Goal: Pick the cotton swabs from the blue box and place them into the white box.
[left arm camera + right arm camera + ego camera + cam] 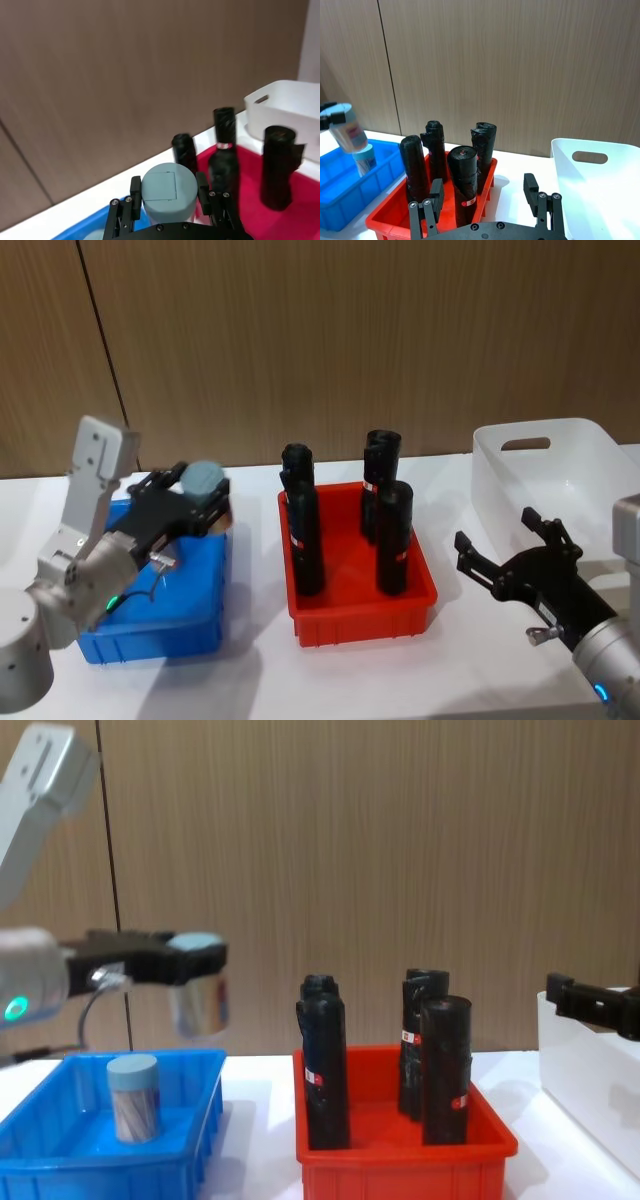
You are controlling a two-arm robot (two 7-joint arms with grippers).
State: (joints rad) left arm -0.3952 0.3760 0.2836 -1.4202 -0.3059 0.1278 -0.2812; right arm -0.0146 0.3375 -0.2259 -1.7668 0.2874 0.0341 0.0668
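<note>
Above blue box (40,1160): left gripper (200,958) clamps jar (199,1007) | chest view: second jar (133,1098) inside | right gripper (494,526) jaws apart

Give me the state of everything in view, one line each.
left claw: shut on a cotton swab jar, held above the blue box.
second cotton swab jar: upright in the blue box.
right claw: open, empty, near the white box.
white box: nothing visible inside.
red bin: holds four upright black rolls.
</note>
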